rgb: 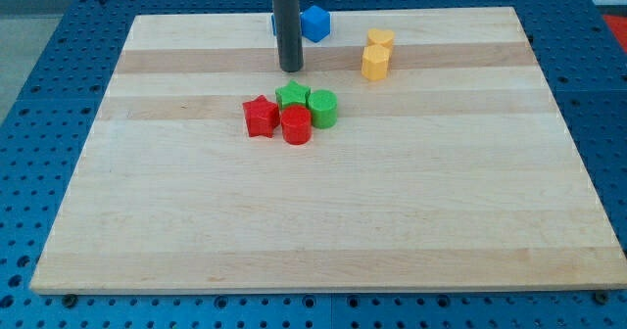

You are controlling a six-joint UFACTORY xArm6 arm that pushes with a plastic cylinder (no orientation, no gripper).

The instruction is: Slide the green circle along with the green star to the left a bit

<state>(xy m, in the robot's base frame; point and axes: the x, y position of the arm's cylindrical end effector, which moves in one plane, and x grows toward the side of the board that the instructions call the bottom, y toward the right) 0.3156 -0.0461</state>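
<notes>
The green circle (322, 108) sits just above the board's middle, touching the green star (292, 96) on its left. A red circle (296, 125) lies right below them and a red star (260, 116) is to their left, all packed in one cluster. My tip (291, 68) stands on the board just above the green star, a small gap away, not touching any block.
A blue block (314, 23) lies near the view's top, partly behind the rod. Two yellow blocks (378, 54) sit touching each other up and to the right of the cluster. The wooden board (313, 231) rests on a blue perforated table.
</notes>
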